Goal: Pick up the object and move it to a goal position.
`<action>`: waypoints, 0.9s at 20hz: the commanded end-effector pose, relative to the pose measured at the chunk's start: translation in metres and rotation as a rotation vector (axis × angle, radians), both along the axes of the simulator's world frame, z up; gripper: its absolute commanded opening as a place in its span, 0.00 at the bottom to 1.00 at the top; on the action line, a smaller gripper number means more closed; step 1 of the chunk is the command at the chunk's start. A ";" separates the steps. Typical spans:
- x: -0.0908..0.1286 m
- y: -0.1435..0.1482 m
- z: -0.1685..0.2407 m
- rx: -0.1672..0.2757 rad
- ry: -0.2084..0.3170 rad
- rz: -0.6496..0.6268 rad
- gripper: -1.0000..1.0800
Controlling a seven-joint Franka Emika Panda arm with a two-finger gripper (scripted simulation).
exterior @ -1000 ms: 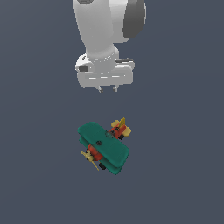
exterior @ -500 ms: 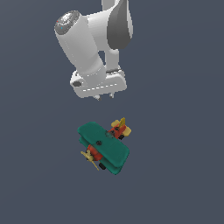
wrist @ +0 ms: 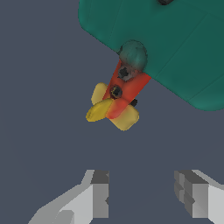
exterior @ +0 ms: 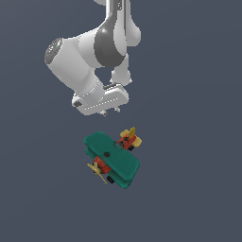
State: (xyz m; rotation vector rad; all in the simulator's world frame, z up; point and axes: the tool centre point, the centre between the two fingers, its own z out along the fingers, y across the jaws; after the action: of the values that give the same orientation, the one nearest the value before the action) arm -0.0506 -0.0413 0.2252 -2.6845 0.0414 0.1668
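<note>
Gripper (exterior: 110, 112): jaws parted wide, holding nothing.
Biplane (exterior: 112, 159): ungrasped on desk (exterior: 198, 189), frame centre.
Remaining: descent, grasp, transfer to goal.

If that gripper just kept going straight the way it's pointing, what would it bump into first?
Probably bare floor, or just the plane's yellow tail. The gripper is open and points down, and the toy biplane lies mostly ahead of the fingers rather than between them. Depth is hard to judge.
</note>
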 end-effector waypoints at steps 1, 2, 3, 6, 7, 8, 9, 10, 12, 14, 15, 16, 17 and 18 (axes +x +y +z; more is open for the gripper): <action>0.002 -0.003 -0.007 0.047 -0.004 -0.005 0.62; 0.003 -0.005 -0.010 0.065 -0.007 -0.007 0.62; 0.004 -0.006 -0.013 0.084 -0.009 -0.009 0.62; 0.006 -0.010 -0.021 0.139 -0.020 -0.018 0.62; 0.007 -0.012 -0.024 0.158 -0.024 -0.021 0.62; 0.008 -0.013 -0.026 0.177 -0.028 -0.024 0.62; 0.009 -0.015 -0.029 0.195 -0.033 -0.028 0.62; 0.010 -0.016 -0.031 0.214 -0.039 -0.032 0.62; 0.012 -0.020 -0.036 0.251 -0.051 -0.040 0.62; 0.014 -0.023 -0.041 0.287 -0.064 -0.049 0.62; 0.015 -0.025 -0.043 0.304 -0.071 -0.053 0.62; 0.016 -0.026 -0.044 0.320 -0.078 -0.057 0.62; 0.017 -0.028 -0.046 0.335 -0.085 -0.062 0.62; 0.018 -0.029 -0.048 0.349 -0.091 -0.066 0.62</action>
State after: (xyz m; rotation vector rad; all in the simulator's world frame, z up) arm -0.0346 -0.0684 0.1799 -2.3598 0.0637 0.0427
